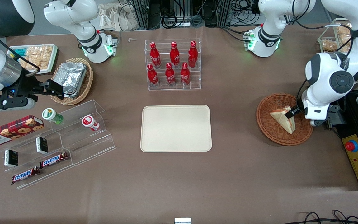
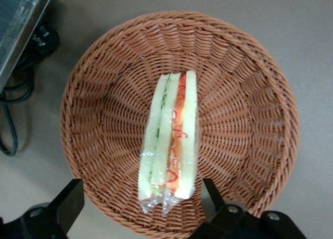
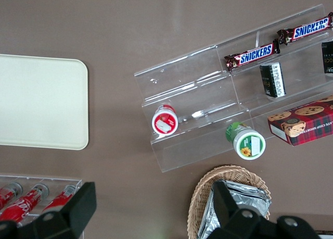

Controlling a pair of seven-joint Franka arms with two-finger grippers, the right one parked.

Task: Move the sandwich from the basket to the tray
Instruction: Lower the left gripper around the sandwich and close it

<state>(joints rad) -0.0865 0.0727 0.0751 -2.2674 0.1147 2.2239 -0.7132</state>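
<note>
Jaws of the left arm's gripper (image 2: 140,205) stand spread wide, one finger above each side of the sandwich's wrapped end, clamping nothing, well above the basket. Across the brown table (image 1: 179,186), the cream tray (image 1: 176,128) lies bare at the middle, well apart from the reddish-brown basket (image 1: 267,124) toward the working arm's end. Inside that basket rests the sandwich (image 2: 169,140), on edge, its green and red-orange filling showing.

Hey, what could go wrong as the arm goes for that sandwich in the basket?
The sandwich stands on edge in clear wrap, so the open end effector above it may pinch only film and slip. The shallow basket might lift or slide along. A loose grip may drop it short of the tray.
</note>
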